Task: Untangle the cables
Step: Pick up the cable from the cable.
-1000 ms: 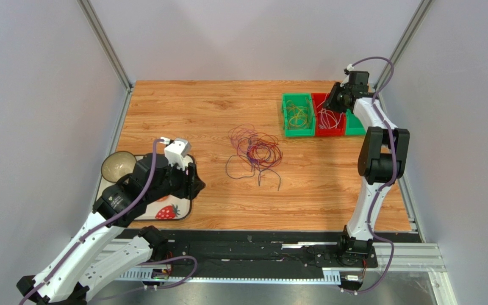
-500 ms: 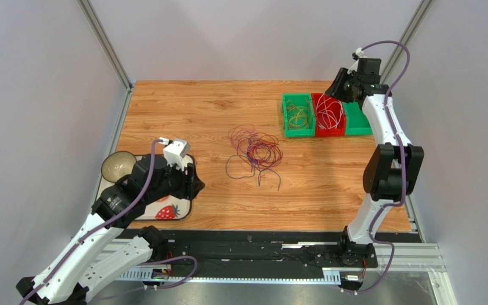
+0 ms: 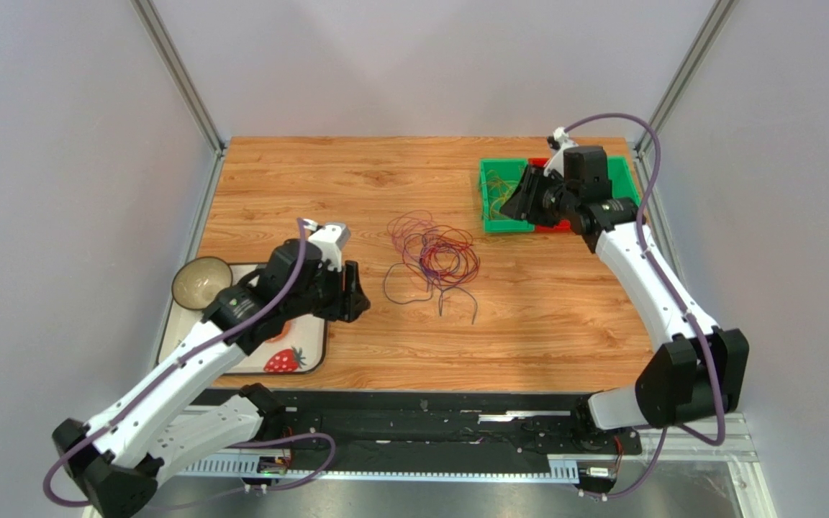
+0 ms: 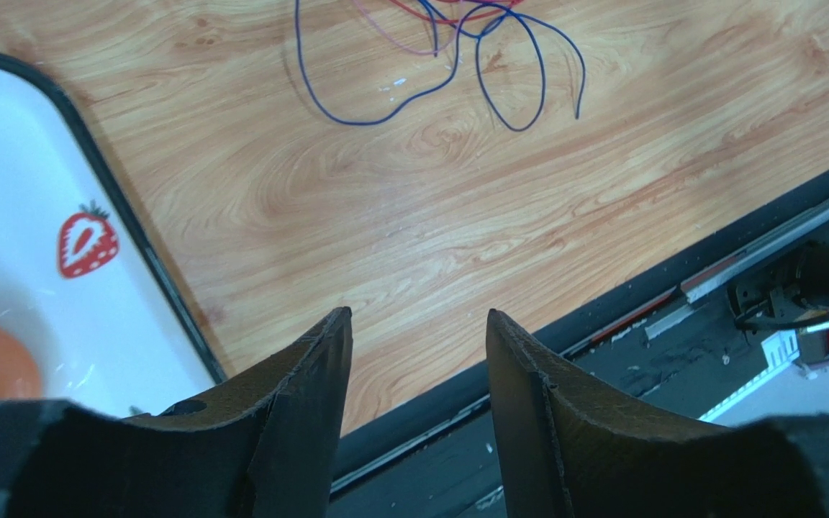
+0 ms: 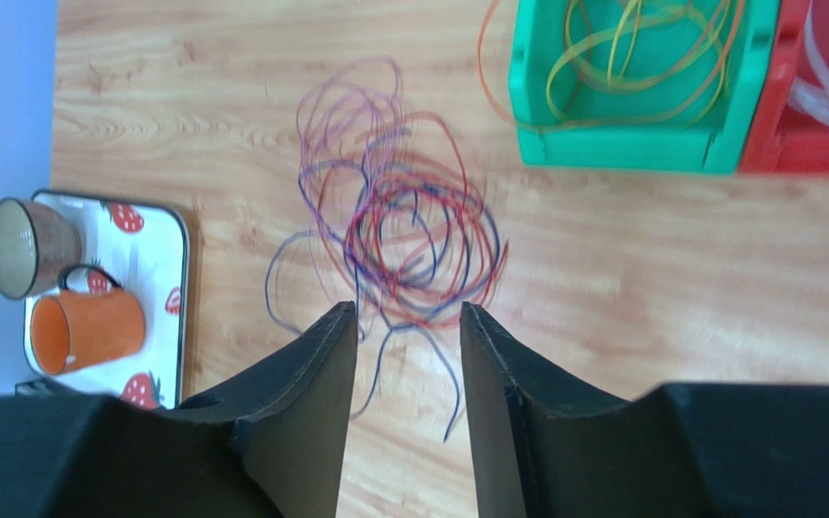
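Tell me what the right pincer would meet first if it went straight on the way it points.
Most likely the tangle of red and purple cables, dead ahead of the right pincer in its wrist view. Nothing shows in between, though depth is unclear: it could touch the wooden table first.

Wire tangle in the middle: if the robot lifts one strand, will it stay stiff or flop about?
Probably floppy: the wires are thin and lie in loose curls flat on the table. They look light for the space they cover. Because the loops overlap, lifting one would likely drag others along.
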{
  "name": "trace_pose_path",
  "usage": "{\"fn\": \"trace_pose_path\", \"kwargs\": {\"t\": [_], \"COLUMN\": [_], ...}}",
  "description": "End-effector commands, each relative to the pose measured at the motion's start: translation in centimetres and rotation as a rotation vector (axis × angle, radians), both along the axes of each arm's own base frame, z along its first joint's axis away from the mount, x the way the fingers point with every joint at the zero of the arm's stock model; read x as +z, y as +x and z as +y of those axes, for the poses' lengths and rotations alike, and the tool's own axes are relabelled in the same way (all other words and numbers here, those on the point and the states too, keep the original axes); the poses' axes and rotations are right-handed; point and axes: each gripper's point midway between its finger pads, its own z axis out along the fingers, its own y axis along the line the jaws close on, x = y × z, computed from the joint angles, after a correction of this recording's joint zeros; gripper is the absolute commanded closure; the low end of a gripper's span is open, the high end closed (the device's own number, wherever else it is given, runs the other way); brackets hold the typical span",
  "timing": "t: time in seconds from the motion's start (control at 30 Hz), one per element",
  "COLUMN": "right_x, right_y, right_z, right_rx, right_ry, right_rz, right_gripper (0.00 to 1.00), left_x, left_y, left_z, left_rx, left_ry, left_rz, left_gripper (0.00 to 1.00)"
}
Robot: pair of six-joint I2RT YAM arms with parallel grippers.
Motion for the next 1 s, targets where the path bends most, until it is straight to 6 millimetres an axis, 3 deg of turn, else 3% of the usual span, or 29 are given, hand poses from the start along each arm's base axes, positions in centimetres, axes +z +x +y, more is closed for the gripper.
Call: {"fn": "trace_pose_path", "kwargs": {"t": [0.0, 0.1, 0.3, 0.4, 0.53, 0.67, 0.87, 0.93, 0.97], "right_x": [0.7, 1.1, -1.5, -3.0, -4.7, -5.2, -6.3, -5.7, -5.7], "right_y": [-3.3, -5.5, -9.7, -10.6, -10.4, -9.6, -7.9, -7.3, -7.0], "right_z": [-0.5, 0.4, 4.8, 6.4, 8.0, 9.3, 9.0, 9.0, 9.0], "right_rx": [-0.036, 0.0, 0.138, 0.171, 0.184, 0.192, 0.139, 0.126, 0.119], "right_ry": [0.054, 0.094, 0.1, 0.084, 0.069, 0.049, -0.015, -0.024, -0.024], "right_rz": [0.0, -0.006, 0.091, 0.126, 0.159, 0.169, 0.192, 0.178, 0.179], "right_gripper": [0.54, 0.51, 0.5, 0.5, 0.5, 0.51, 0.52, 0.52, 0.52], "left_x": [0.3, -0.6, -0.8, -0.8, -0.5, -0.5, -1.3, -0.9, -1.7], "left_y": [2.4, 4.1, 5.7, 6.0, 6.6, 8.0, 11.0, 12.2, 13.2], "left_z": [-3.6, -4.4, -5.2, -4.6, -4.0, -4.0, -4.5, -4.9, -4.8], "left_rx": [0.004, 0.045, 0.068, 0.094, 0.126, 0.141, 0.164, 0.168, 0.182], "left_ry": [-0.103, -0.086, -0.054, -0.033, -0.004, 0.032, 0.102, 0.095, 0.11], "left_rz": [0.026, 0.057, 0.072, 0.061, 0.03, 0.006, -0.002, -0.012, 0.005], "left_gripper": [0.43, 0.44, 0.45, 0.45, 0.45, 0.45, 0.44, 0.44, 0.44]}}
